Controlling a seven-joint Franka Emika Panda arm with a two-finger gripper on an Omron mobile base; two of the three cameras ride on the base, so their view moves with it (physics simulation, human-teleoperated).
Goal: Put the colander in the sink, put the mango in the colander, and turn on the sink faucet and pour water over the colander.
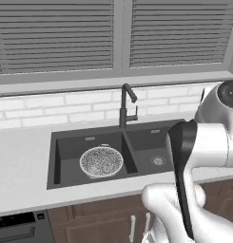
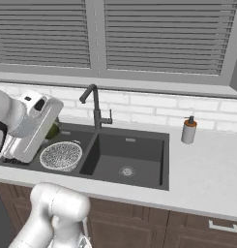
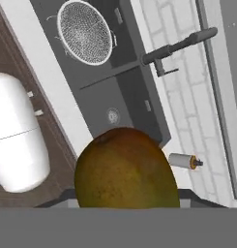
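The colander (image 1: 101,161) (image 2: 61,155) (image 3: 86,31), a speckled mesh bowl, rests in the left basin of the dark double sink (image 1: 65,137) (image 2: 139,140). An olive-green to orange mango (image 3: 125,169) looms large in the hand view, gripped from both sides with the fingertips hidden behind it. In the right base view a green sliver of the mango (image 2: 53,130) peeks out under my gripper (image 2: 49,128), which appears at the colander's far left side. The dark faucet (image 1: 123,107) (image 2: 96,109) (image 3: 178,46) stands behind the divider; no water stream shows.
A beige dispenser bottle (image 2: 188,130) (image 3: 184,161) stands on the counter to the right of the sink. The right basin (image 2: 125,160) holds nothing but its drain. My arm's white links block the right part of the left base view. Window blinds rise behind the counter.
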